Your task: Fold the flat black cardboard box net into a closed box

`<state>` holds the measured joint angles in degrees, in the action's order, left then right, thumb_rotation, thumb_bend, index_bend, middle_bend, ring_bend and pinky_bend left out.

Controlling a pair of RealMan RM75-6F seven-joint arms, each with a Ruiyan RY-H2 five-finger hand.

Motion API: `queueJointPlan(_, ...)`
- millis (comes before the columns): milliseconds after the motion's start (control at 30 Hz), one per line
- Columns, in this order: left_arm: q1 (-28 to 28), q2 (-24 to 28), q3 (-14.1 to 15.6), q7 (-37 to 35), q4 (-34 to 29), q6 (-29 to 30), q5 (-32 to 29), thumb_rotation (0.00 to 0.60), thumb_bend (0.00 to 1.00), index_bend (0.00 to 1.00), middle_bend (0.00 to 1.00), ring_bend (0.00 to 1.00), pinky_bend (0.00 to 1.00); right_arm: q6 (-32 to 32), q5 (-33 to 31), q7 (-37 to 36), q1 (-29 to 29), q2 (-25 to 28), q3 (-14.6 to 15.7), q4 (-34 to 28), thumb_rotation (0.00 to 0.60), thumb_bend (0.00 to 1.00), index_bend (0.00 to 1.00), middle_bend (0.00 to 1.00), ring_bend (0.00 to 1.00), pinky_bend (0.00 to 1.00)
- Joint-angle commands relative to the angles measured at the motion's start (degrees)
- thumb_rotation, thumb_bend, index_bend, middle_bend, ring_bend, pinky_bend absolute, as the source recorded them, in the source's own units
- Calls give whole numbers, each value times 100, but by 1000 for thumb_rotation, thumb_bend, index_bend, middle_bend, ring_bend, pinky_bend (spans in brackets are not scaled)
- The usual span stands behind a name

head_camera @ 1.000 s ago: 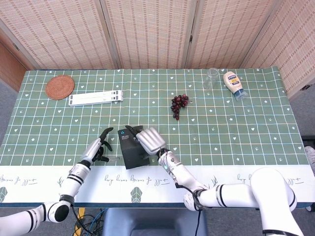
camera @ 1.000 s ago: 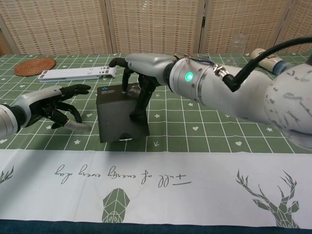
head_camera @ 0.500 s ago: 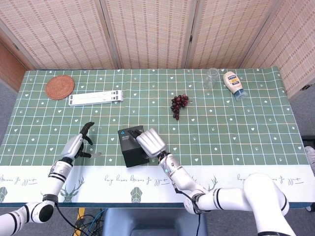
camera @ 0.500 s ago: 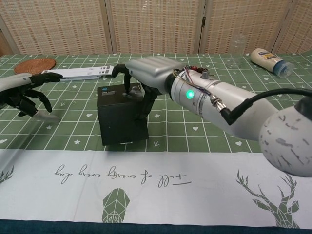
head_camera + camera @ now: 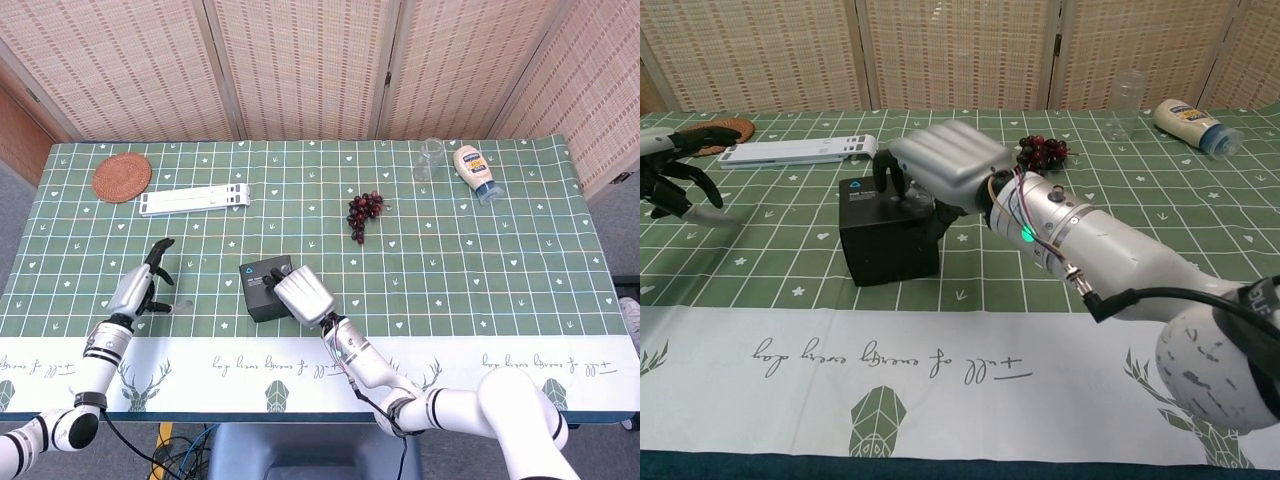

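The black cardboard box (image 5: 260,292) (image 5: 883,240) stands folded up on the green tablecloth near the table's front, with a small blue logo on its top. My right hand (image 5: 301,295) (image 5: 943,165) lies over its top right part, fingers curled down onto the lid and thumb against the right side. My left hand (image 5: 145,287) (image 5: 670,178) hovers well to the left of the box, fingers apart and holding nothing. In the chest view the left hand is partly cut off by the left edge.
A woven coaster (image 5: 122,177) and a flat white stand (image 5: 195,199) lie at the back left. Dark grapes (image 5: 364,212) sit behind the box. At the back right are a clear glass (image 5: 431,158) and a lying mayonnaise bottle (image 5: 476,172). A white band (image 5: 960,370) borders the front edge.
My left hand has pulled away leftward from the box. My right hand has pressed down over the box top, and the box now looks lower and squarer.
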<state>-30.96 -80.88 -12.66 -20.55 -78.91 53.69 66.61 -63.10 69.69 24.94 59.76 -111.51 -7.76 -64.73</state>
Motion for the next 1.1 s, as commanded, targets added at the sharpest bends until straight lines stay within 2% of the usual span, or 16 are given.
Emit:
queueJointPlan(33, 4, 11, 3, 14, 5, -9, 3, 600, 91, 0, 0, 429, 818, 13, 147, -91, -73, -104, 14, 148, 600, 295, 337, 414, 735, 1000)
queueJointPlan(267, 20, 51, -15, 18, 9, 3, 21, 600, 91, 0, 0, 428, 818, 53, 364, -97, -149, -157, -64, 336, 600, 336, 352, 435, 737, 1000)
queueJointPlan(500, 27, 82, -27, 18, -33, 3, 35, 600, 91, 0, 0, 428, 818, 39, 519, -188, -238, -93, -193, 215, 600, 328, 353, 418, 738, 1000)
queueJointPlan(700, 74, 146, -37, 45, -112, 168, 150, 600, 91, 0, 0, 422, 816, -98, 619, -223, -432, 336, -311, -477, 600, 300, 353, 338, 721, 1000)
queueJointPlan(833, 114, 283, 32, 202, -189, 262, 278, 600, 91, 0, 0, 394, 803, -253, 595, -228, -711, 810, -311, -1118, 600, 292, 343, 322, 637, 1000)
queueJointPlan(867, 133, 312, 41, 230, -222, 310, 308, 600, 92, 0, 0, 377, 775, -269, 543, -234, -795, 948, -312, -1299, 600, 292, 326, 319, 599, 1000)
queueJointPlan(967, 207, 437, 99, 444, -343, 471, 386, 600, 91, 0, 0, 266, 602, -301, 388, -142, -1076, 1545, -261, -1950, 600, 292, 278, 301, 531, 971)
queueJointPlan(1000, 239, 485, 126, 607, -392, 553, 401, 600, 91, 0, 0, 217, 555, -299, 319, -96, -1188, 1814, -226, -2212, 600, 293, 265, 293, 508, 931)
queueJointPlan(1100, 319, 563, 155, 1012, -517, 777, 376, 600, 91, 0, 0, 96, 468, -251, 135, -87, -1432, 2447, -143, -2814, 600, 294, 215, 268, 407, 703)
